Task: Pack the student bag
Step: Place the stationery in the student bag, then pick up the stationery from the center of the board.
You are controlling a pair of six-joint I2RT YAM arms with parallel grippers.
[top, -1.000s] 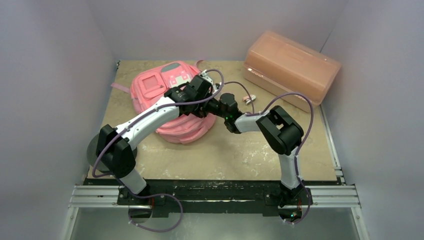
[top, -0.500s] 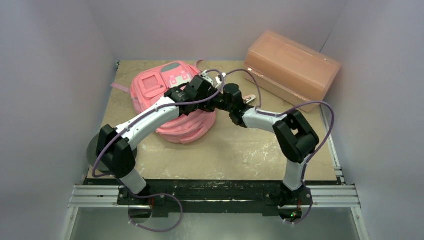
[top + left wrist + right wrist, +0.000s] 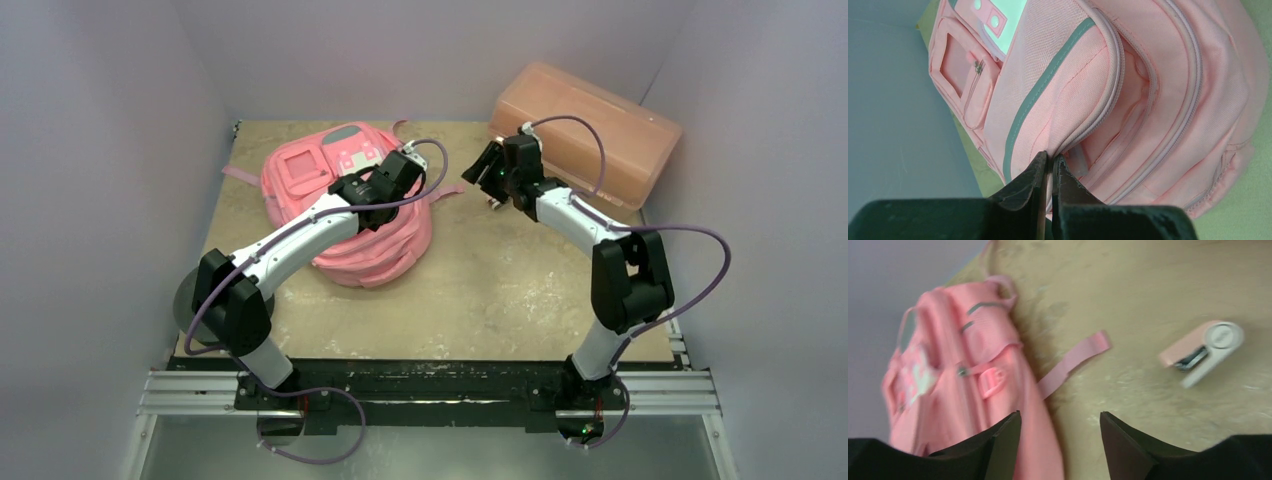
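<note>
1. Bag [image 3: 345, 215] lies on the table [image 3: 500, 290], left of centre in the upper half of the top view, patch side up
2. Left gripper [image 3: 1049, 167]: in its wrist view the fingers are all but together at bottom centre, with only a thin slit between them, and they pinch the piped edge of a bag panel. The bag fills most of that frame
3. In the top view the left gripper sits over the upper right part of the bag, its arm reaching in from the lower left
4. Right gripper [image 3: 1060, 440]: fingers spread wide at the bottom of its wrist view, with bare table between them and nothing held
5. In the top view the right gripper hangs above the table, right of the bag and apart from it, just left of the box [image 3: 585, 130] in the upper right
6. Right wrist view, slightly blurred: bag at the left of the frame, with a loose strap [image 3: 1073, 362] trailing onto the table toward the centre
7. Stapler [image 3: 1205, 350], pink and white, lies on the table at the right of that frame, apart from the strap and not touched by either finger
</note>
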